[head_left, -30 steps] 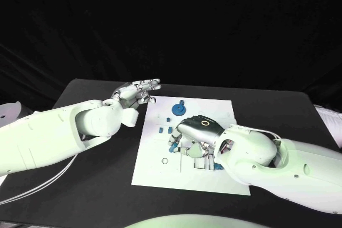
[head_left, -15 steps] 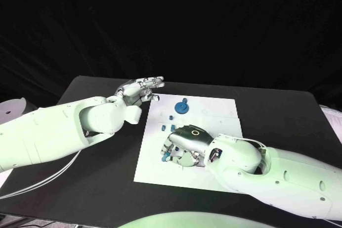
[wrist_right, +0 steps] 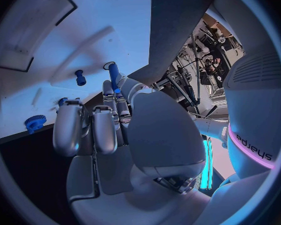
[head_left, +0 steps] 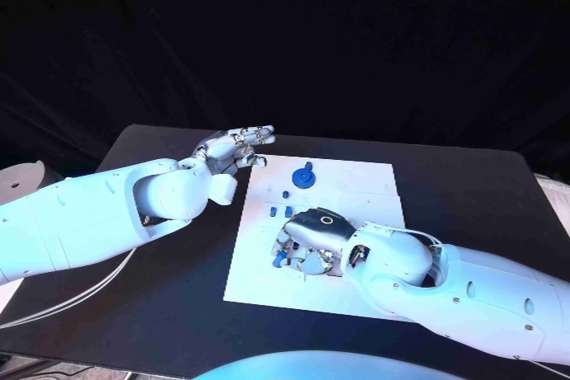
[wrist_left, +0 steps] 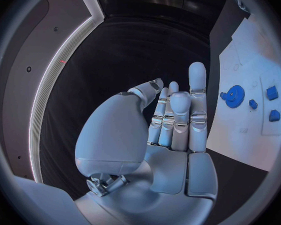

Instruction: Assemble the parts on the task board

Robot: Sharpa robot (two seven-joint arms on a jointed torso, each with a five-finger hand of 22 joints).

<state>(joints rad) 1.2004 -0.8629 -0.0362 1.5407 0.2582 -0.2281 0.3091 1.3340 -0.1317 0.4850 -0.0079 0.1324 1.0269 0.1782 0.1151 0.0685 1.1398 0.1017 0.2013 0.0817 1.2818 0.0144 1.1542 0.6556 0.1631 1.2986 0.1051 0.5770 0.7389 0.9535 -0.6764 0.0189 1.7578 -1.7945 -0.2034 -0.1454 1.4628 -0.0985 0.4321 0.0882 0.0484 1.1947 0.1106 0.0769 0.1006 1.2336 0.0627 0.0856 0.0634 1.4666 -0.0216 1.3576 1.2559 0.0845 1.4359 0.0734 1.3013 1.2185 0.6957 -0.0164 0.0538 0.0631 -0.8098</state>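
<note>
On white flat task board (head_left: 357,178), right silver hand (head_left: 311,241) is gripping small blue peg (wrist_right: 113,75); peg risking slipping sideways. Left silver hand (head_left: 238,145) is hovering, holding nothing.

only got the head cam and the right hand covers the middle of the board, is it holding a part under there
observer: the right wrist view shows a long blue peg at the fingertips of the right hand. i can't tell whether it is pinched or only touched.
operator: anything else close to those fingers
observer: a short blue peg sits on the task board just beyond the fingertips, apart from them.
operator: and the left hand, anything in it
observer: the left wrist view shows the palm of the left hand bare, holding nothing.
</note>
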